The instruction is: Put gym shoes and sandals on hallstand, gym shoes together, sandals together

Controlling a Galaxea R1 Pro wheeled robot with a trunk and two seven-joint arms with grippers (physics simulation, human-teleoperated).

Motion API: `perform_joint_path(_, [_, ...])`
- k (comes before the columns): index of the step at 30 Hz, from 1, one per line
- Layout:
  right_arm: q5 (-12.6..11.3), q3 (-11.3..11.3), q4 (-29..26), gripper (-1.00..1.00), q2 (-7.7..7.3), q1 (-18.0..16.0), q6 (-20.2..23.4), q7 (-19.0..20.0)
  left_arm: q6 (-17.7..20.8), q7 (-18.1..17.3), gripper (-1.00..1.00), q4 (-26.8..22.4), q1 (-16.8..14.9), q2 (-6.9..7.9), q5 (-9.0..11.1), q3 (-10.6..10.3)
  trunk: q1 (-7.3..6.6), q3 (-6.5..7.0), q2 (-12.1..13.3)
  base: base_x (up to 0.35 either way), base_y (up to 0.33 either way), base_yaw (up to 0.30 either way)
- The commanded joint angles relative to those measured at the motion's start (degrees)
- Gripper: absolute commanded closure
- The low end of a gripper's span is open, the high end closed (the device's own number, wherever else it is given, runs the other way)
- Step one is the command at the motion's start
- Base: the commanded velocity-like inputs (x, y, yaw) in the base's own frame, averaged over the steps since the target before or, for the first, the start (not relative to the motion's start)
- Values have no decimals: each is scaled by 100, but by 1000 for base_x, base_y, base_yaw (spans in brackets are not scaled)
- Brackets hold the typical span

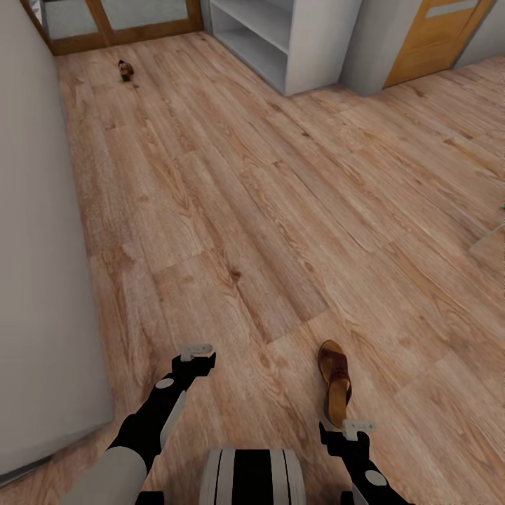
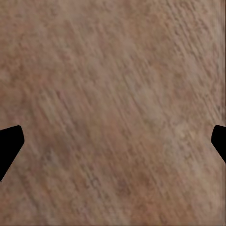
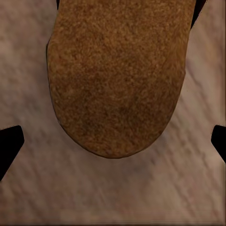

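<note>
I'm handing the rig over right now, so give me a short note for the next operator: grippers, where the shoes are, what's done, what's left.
Left gripper: open, empty, over bare floor.
Right gripper: open, empty, right above the heel end of the near sandal, not gripping it.
Far sandal: on the floor by the far wall.
Rack: ahead, its visible shelves bare.
Gym shoes: not located from here.
Done: nothing on the visible part of the rack.
Left: both sandals, then both gym shoes, each pair side by side.

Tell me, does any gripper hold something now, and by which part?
Nothing is held. The right gripper is open just above the near sandal, over its heel end, not closed on it. The left gripper is open over bare floor.
</note>
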Motion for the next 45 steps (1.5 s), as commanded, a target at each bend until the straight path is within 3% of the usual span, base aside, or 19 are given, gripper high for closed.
perform_joint_path(1, [-10,-8,5,-100,1,-2,-20,-1,33,-1,-100,-11,1,1,5,-3,-1,-6,-1,0,0,-52])
perform_joint_path(24, [-9,-8,9,-100,1,-2,-20,-8,33,-1,-100,-11,1,-8,5,-5,-1,-10,-1,31,0,-3])
perform_joint_path(25, [-9,-13,9,100,-2,-2,-20,-7,33,-1,-100,-11,1,-7,5,-5,-1,-10,-1,0,0,0])
perform_joint_path(45, [-10,-16,14,100,-5,-2,-20,-2,33,-1,-100,-11,1,-8,5,-6,-1,-10,-1,0,0,0])
